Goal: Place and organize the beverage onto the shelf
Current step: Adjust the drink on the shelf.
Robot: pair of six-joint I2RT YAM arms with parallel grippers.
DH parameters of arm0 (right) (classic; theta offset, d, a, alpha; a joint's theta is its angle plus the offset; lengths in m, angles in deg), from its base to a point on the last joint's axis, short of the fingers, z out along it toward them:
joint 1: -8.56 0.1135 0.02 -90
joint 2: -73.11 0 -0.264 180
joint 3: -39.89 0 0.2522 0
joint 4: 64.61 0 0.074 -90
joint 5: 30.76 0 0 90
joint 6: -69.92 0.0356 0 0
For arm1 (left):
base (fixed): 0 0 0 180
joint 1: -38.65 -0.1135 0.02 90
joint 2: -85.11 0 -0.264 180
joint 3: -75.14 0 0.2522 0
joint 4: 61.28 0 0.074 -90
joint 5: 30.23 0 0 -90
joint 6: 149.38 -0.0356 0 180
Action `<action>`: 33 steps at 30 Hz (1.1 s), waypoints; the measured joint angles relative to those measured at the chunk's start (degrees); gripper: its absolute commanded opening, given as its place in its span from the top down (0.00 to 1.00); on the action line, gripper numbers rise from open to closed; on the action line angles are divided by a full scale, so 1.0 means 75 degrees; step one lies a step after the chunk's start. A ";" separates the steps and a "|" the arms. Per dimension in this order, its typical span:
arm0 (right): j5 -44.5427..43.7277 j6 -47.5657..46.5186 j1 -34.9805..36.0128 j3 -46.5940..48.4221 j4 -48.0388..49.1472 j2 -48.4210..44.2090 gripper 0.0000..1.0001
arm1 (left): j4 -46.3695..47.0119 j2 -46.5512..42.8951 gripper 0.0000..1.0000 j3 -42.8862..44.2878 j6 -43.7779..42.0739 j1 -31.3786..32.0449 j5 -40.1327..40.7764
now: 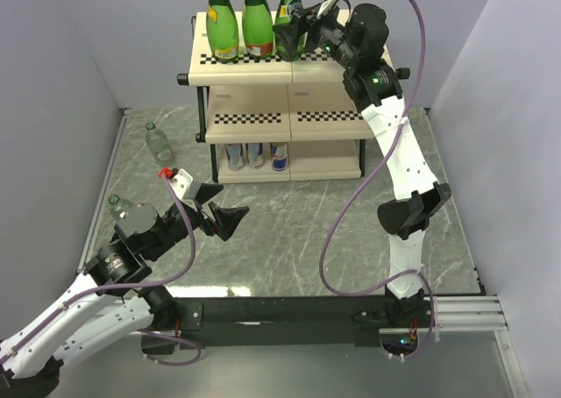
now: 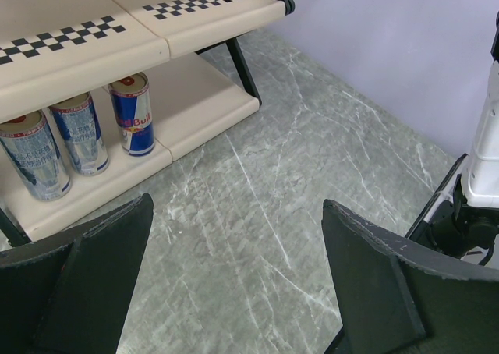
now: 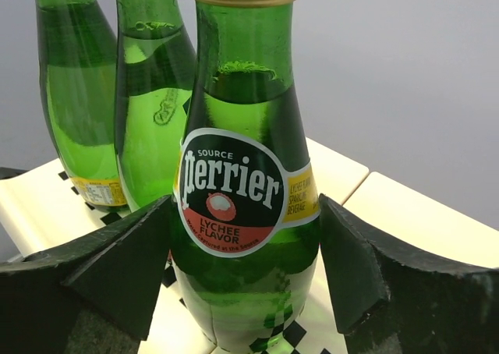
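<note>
Three green Perrier bottles stand in a row on the top board of the shelf (image 1: 254,69). The rightmost one (image 1: 289,21), a lychee-flavour bottle (image 3: 242,97) with a gold cap, stands upright on the checkered strip. My right gripper (image 1: 291,40) (image 3: 244,214) straddles its lower body, open, with one finger close on each side. The other two bottles (image 3: 152,112) (image 3: 74,97) stand to its left. My left gripper (image 1: 223,214) (image 2: 238,214) hangs open and empty above the grey table, in front of the shelf (image 2: 78,50).
Three cans (image 1: 256,155) (image 2: 134,112) stand on the left of the shelf's bottom tier. Two clear bottles (image 1: 156,141) (image 1: 123,207) are on the table to the left, the nearer one beside my left arm. Grey walls enclose the table.
</note>
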 measured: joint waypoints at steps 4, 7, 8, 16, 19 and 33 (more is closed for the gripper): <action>-0.0020 -0.0017 0.0000 0.0000 0.0000 0.0000 0.21 | 0.0000 0.0000 0.05 0.0000 0.0050 0.0000 0.0000; -0.0035 -0.0015 0.0000 0.0000 0.0000 0.0003 0.17 | 0.0000 0.0000 0.05 0.0000 0.0105 0.0000 0.0000; -0.0041 -0.0012 0.0000 0.0000 0.0000 0.0003 0.16 | -0.0003 0.0000 0.05 0.0000 0.0108 0.0000 0.0000; -0.0128 -0.0044 -0.0003 0.0000 0.0000 0.0003 0.11 | 0.0000 -0.0003 0.05 0.0000 0.0117 0.0000 0.0000; -0.0128 -0.0047 -0.0003 0.0003 -0.0003 0.0003 0.11 | 0.0000 -0.0003 0.05 0.0000 0.0128 0.0000 -0.0003; -0.0020 -0.0038 -0.0003 0.0111 -0.0137 -0.0105 0.09 | 0.0003 -0.0152 0.05 0.0000 0.0192 0.0000 -0.0006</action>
